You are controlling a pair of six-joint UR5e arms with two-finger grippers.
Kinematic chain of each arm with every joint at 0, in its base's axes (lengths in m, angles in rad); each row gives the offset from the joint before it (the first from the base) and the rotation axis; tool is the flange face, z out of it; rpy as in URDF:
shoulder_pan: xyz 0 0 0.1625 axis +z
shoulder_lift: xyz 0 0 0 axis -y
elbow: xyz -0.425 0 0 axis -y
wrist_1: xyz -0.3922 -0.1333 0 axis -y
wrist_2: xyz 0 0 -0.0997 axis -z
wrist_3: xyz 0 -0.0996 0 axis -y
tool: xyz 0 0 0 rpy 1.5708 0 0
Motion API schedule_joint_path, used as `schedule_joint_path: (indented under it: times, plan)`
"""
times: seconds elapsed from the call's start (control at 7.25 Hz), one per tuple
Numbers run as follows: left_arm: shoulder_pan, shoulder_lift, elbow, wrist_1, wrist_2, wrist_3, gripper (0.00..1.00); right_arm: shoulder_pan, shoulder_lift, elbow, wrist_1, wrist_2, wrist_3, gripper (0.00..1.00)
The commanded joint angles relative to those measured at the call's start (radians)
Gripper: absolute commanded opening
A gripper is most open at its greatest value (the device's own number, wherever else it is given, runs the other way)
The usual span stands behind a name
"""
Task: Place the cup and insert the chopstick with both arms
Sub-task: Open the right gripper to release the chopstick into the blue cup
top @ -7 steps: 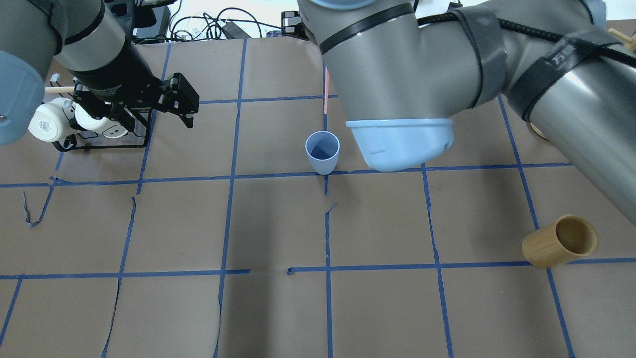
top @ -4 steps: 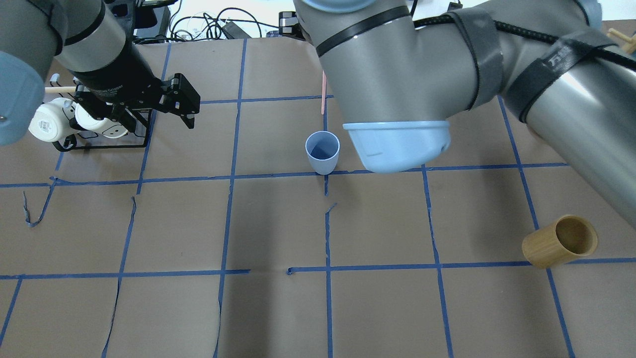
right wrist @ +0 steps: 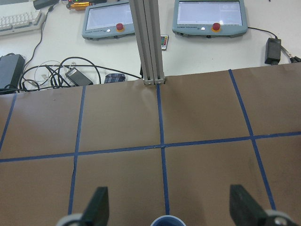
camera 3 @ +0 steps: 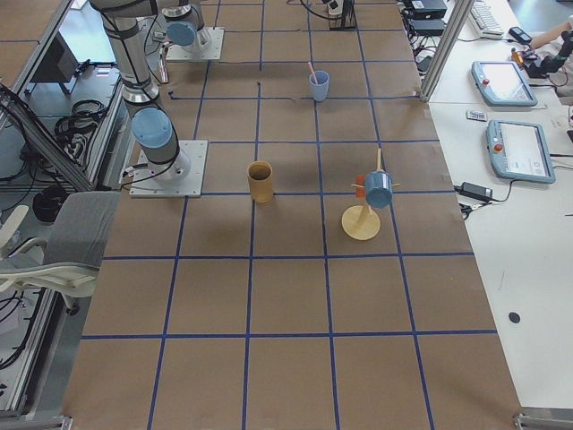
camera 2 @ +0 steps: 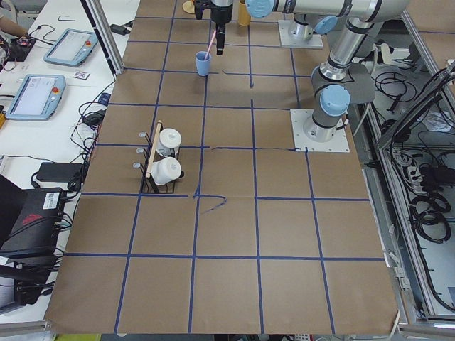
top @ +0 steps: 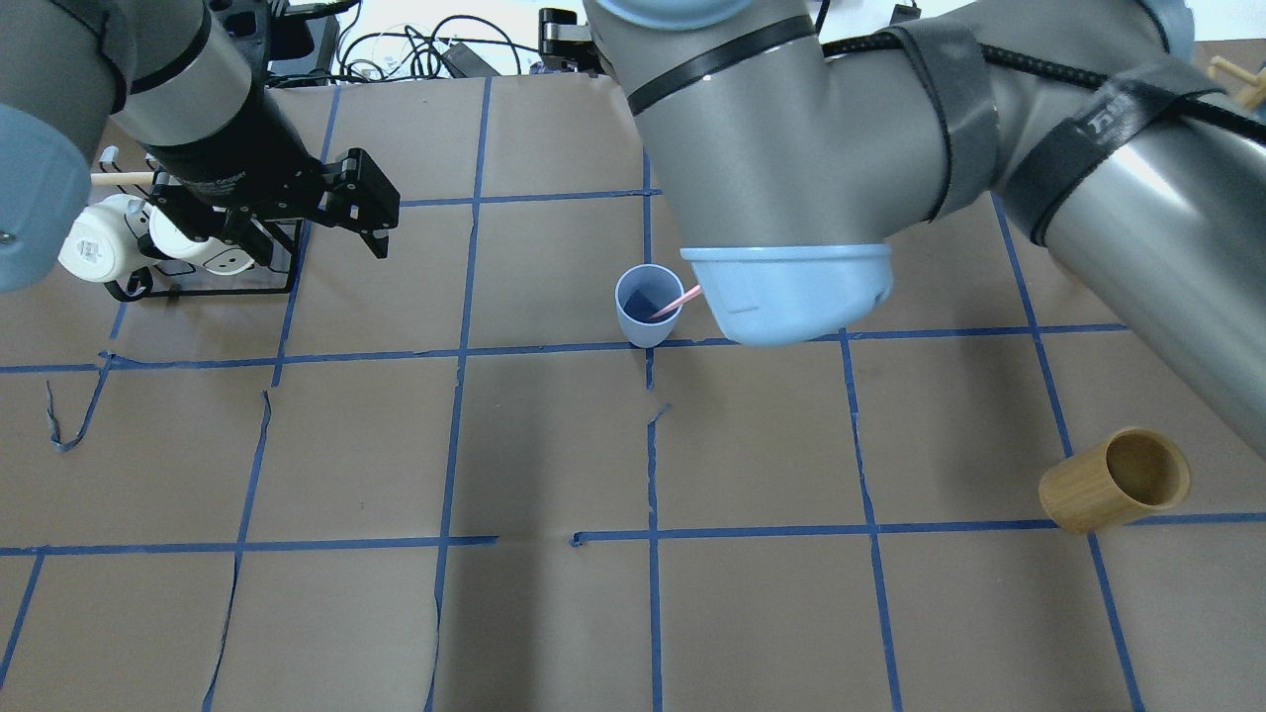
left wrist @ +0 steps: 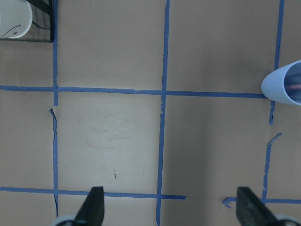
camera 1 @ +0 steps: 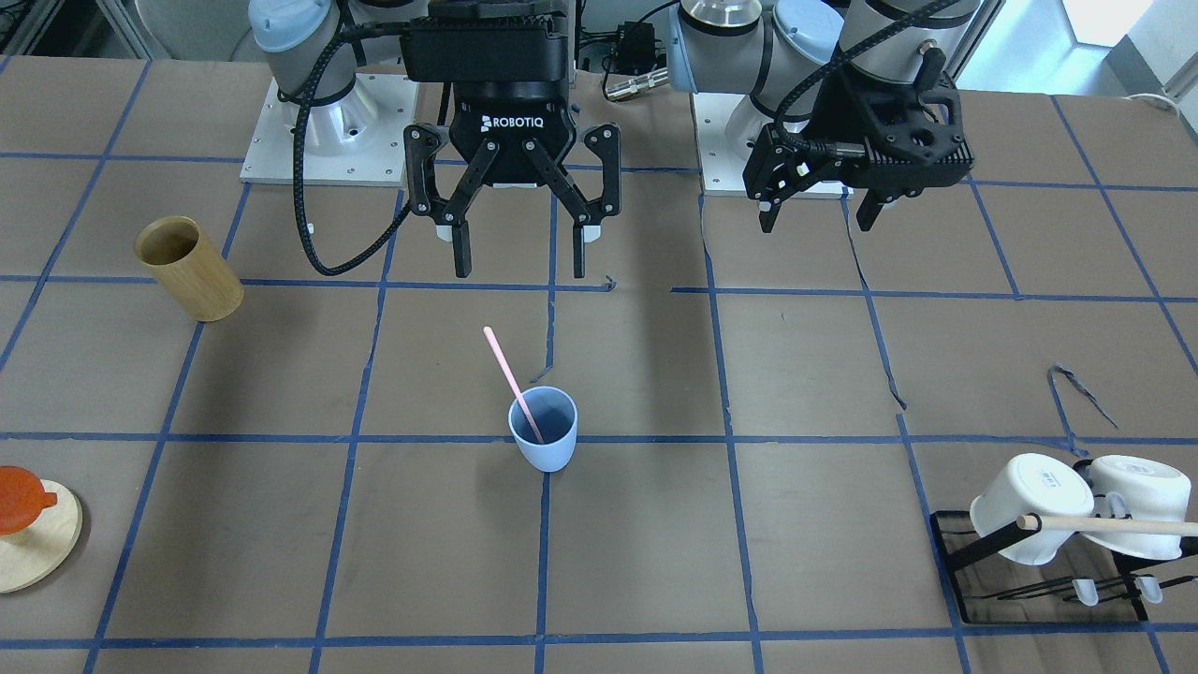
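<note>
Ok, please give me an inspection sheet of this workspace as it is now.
Surface: brown paper table, blue tape grid, some tape torn.
Job's things: blue cup upright near the centre; pink chopstick leaning inside it.
Clutter: bamboo cup; wooden stand with an orange cup; black rack holding two white mugs.
Tools: right tool open, empty, raised near the blue cup; left tool open, empty.
Cables: black cable along the right arm; loose cables beyond the far edge.
Surroundings: teach pendants on a white bench; aluminium post.
</note>
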Motion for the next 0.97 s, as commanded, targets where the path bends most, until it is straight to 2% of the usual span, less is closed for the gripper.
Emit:
schedule_joint_path:
  times: [0.0,0.14,0.55,0.83]
  plan:
    - [-0.001,0.000,0.002,0.000,0.011,-0.002,1.00,-0.015,-0.007,-0.009,-0.021,0.007,-0.016,0.97]
    - [-0.001,0.000,0.002,0.000,0.009,-0.002,1.00,-0.023,-0.005,-0.016,-0.001,0.005,-0.022,1.00]
    - [-0.001,0.003,-0.002,0.000,-0.001,-0.002,1.00,-0.145,-0.010,-0.067,0.269,0.031,-0.160,1.00]
    - [-0.001,0.008,-0.002,0.000,0.003,-0.002,1.00,-0.292,-0.011,-0.067,0.455,0.140,-0.212,1.00]
